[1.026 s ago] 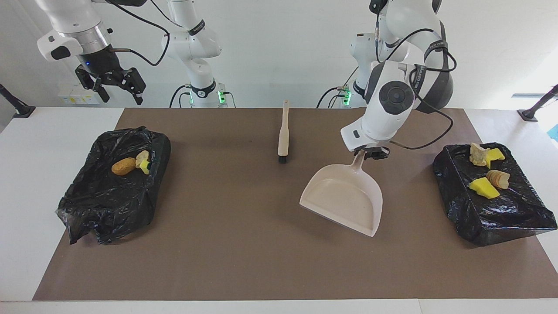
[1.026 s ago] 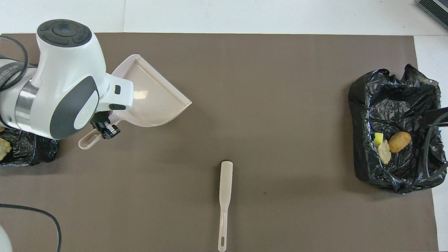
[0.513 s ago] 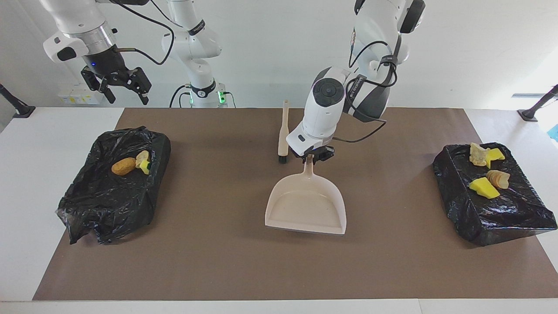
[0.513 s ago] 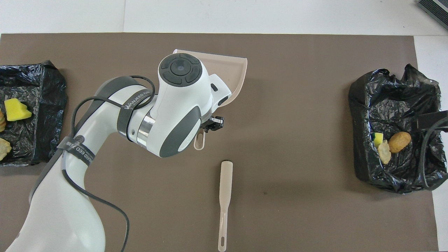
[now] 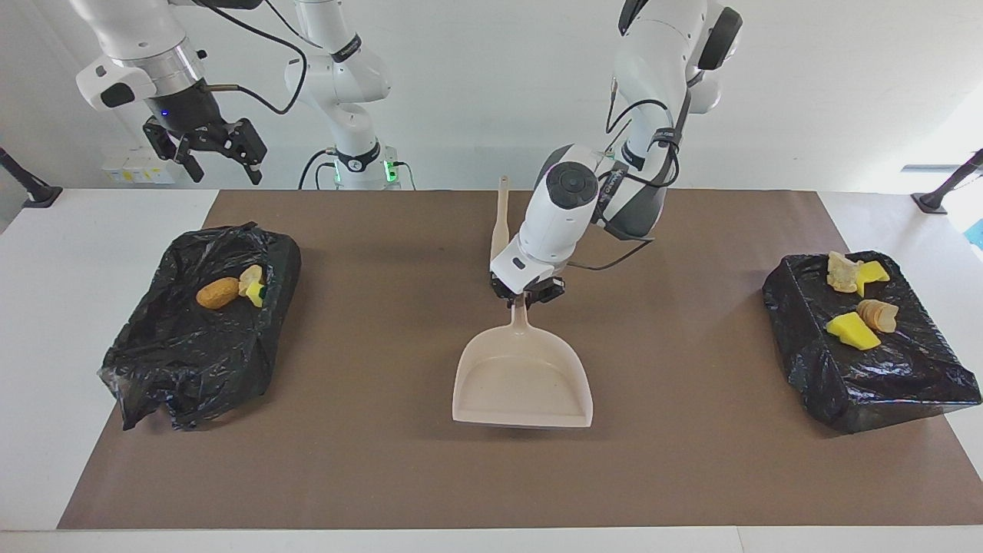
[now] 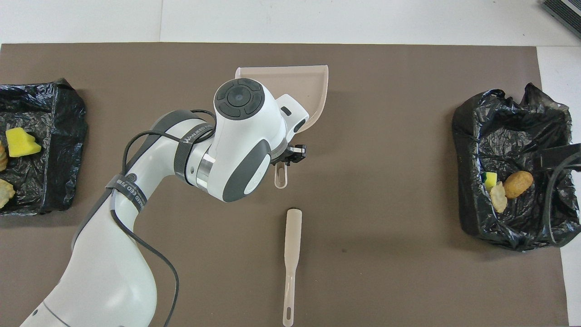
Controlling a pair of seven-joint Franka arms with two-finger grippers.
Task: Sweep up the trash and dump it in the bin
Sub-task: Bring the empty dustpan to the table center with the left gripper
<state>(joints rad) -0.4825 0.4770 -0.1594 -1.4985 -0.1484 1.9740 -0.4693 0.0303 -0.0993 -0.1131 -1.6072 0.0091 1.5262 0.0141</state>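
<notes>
My left gripper [image 5: 524,296] is shut on the handle of the beige dustpan [image 5: 522,384], which sits low at the middle of the mat, mouth turned away from the robots. In the overhead view the arm covers part of the dustpan [image 6: 299,79]. Trash lies in the black-lined bin [image 5: 153,369] at the right arm's end: a brown oval lump [image 5: 218,293], a beige lump [image 5: 249,278] and a yellow sponge chunk [image 5: 256,293]. More trash rests on a black bag [image 5: 883,384] at the left arm's end: yellow chunks [image 5: 852,330], a striped wedge [image 5: 878,314], a beige lump [image 5: 842,273]. My right gripper [image 5: 206,150] waits open, raised near the bin.
The beige brush [image 5: 500,230] lies on the mat nearer to the robots than the dustpan, its bristle end close to my left gripper; the overhead view shows the brush [image 6: 292,254] whole. The brown mat [image 5: 384,461] covers most of the white table.
My left arm carried the dustpan from near the left arm's end to the middle of the mat and turned its mouth away from the robots. The right gripper shifted only slightly.
</notes>
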